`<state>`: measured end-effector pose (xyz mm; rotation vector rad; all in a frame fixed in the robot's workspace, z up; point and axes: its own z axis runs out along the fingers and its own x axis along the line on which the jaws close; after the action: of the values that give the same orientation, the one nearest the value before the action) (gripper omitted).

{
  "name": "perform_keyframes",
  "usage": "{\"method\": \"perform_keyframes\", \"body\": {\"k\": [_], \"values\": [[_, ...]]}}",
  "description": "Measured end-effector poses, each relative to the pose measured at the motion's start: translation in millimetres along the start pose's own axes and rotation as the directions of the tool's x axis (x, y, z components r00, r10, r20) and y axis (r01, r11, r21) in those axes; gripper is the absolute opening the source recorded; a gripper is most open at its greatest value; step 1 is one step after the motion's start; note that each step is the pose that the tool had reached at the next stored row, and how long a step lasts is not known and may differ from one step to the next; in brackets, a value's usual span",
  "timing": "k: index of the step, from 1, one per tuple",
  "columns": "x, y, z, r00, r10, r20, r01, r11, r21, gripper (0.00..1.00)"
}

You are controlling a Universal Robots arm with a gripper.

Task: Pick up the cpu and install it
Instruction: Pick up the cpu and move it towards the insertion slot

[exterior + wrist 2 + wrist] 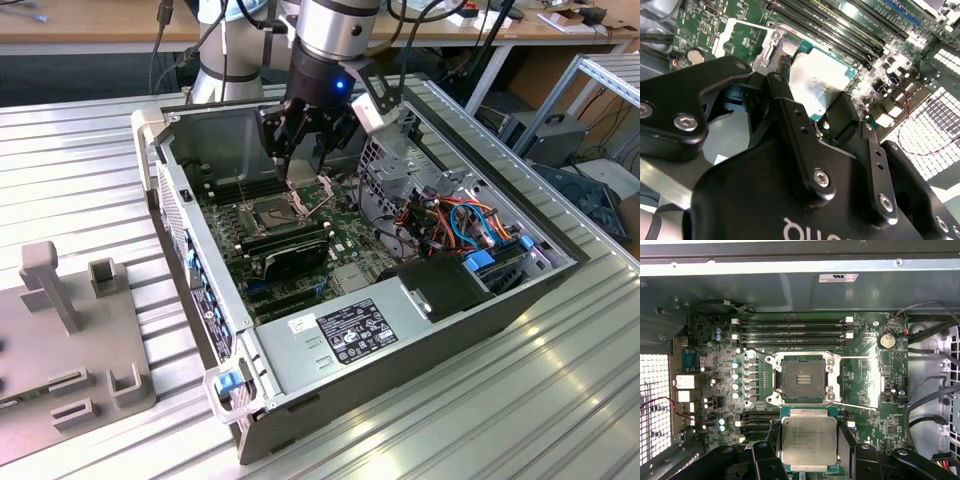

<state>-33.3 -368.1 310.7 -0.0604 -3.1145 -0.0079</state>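
Note:
My gripper (809,442) is shut on the cpu (809,439), a flat square chip with a dull silver top and a green rim, gripped by two opposite edges. A black finger (847,442) shows on each side of it. The chip hangs above the motherboard, just off to one side of the open socket (800,380), whose contact field is bare and whose shiny hinged frame (860,382) is swung open. In the second wrist view the cpu (821,80) sits between the black fingers (782,92). In the exterior view my gripper (303,150) hovers inside the open computer case over the socket (275,210).
A long black expansion card (285,255) lies just beside the socket. Memory slots (790,329) run along the socket's other side. The power supply (340,335), the drive cage with coloured cables (460,225) and the case wall (165,190) hem in the space. A grey fixture (60,340) stands outside the case.

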Motion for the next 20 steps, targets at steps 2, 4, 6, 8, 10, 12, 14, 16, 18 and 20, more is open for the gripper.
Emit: {"method": "perform_keyframes", "body": {"k": [2, 4, 6, 8, 10, 12, 14, 16, 18, 20], "values": [[0.0, 0.0, 1.1, 0.9994, 0.034, 0.0001, -0.034, 0.9994, -0.0009, 0.55], [-0.1, 0.0, 3.0, 0.9957, 0.093, 0.0002, -0.093, 0.9957, -0.0024, 0.55], [-0.1, 0.0, 4.3, 0.9912, 0.132, 0.0003, -0.132, 0.9912, -0.0036, 0.55], [-0.2, 0.0, 5.7, 0.9839, 0.179, 0.0004, -0.179, 0.9839, -0.0048, 0.55], [-0.2, 0.0, 6.9, 0.9765, 0.216, 0.0003, -0.216, 0.9765, -0.0058, 0.55], [-0.2, 1.0, 7.5, 0.9734, 0.229, 0.0002, -0.229, 0.9734, -0.0063, 0.55], [-0.2, 2.0, 7.9, 0.9748, 0.223, 0.0003, -0.223, 0.9748, -0.0066, 0.55], [-0.1, 2.9, 8.4, 0.978, 0.209, 0.0003, -0.209, 0.9779, -0.0064, 0.55], [0.0, 4.9, 9.3, 0.9854, 0.17, 0.0003, -0.17, 0.9854, -0.0053, 0.55], [0.0, 5.9, 9.8, 0.9897, 0.143, 0.0003, -0.143, 0.9897, -0.0046, 0.55]]}}
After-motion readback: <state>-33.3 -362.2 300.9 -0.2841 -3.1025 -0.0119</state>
